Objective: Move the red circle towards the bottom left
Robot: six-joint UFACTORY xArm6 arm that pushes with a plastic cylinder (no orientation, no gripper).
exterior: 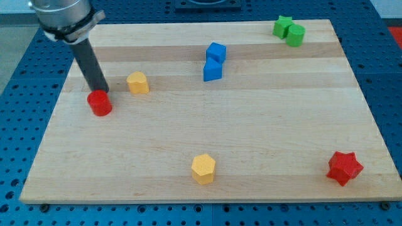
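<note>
Camera view: red circle (100,103), round, shows no long axis or writing; my tip (102,90) touches its top edge, grasping nothing.

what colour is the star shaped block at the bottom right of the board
Red: the star block shows clearly in the camera view, the only view.

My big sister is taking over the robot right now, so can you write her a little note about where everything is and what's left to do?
My tip: the dark rod's lower end sits right at the top edge of the small red circle block; I cannot tell if they touch.
Red circle: near the left edge of the pale wooden board, about halfway down.
Nearby: a yellow heart-shaped block just to the view's right, apart from it.
Done: tip lined up at the circle's far edge.
Left: push it towards the view's bottom left corner.
</note>
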